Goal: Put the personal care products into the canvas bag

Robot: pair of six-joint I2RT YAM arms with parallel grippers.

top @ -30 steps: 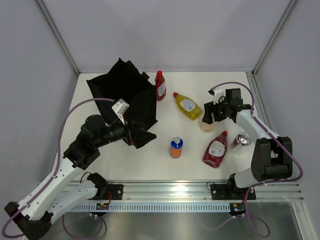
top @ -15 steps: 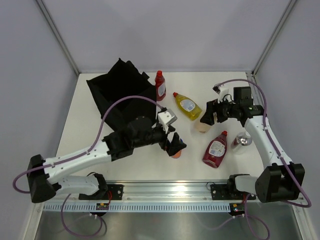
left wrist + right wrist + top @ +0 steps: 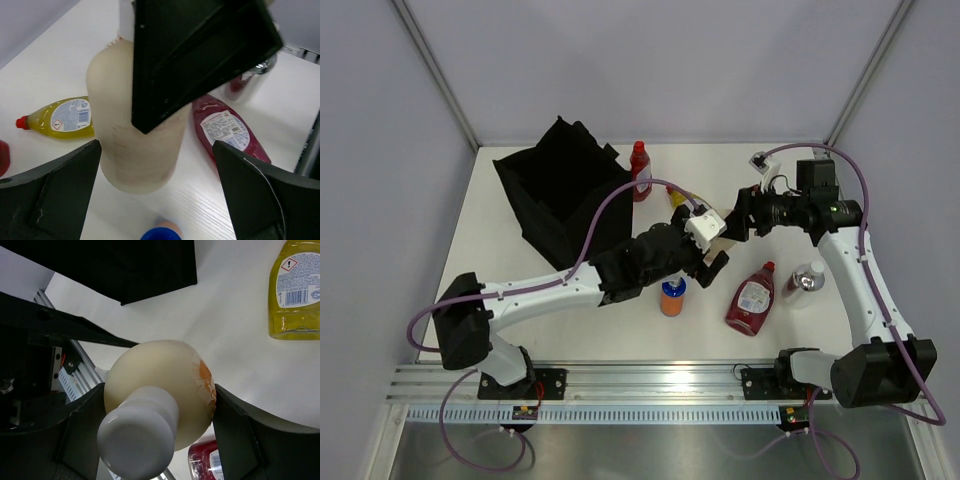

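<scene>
The right gripper was found clamped on the cream bottle, a finger pressed to each side of the body below the white cap, which was turned toward the wrist camera. The bottle's base was clear of the table. The left gripper was held with its fingers wide apart and nothing was gripped; the cream bottle was framed between them, just ahead, with a finger of the right gripper across its front.

Around the two grippers the other products were spread on the table. The orange bottle was stood upright just below the left gripper. The maroon bottle was laid flat near it, and the silvery can was set just beyond. The yellow bottle was laid on its side, largely hidden by the left arm in the overhead view. The small red bottle was stood beside the canvas bag, which was set open at the far left.

Nothing could be made out inside the dark bag. By that showing no product had been placed, one was in hand, and five were left to be taken.
</scene>
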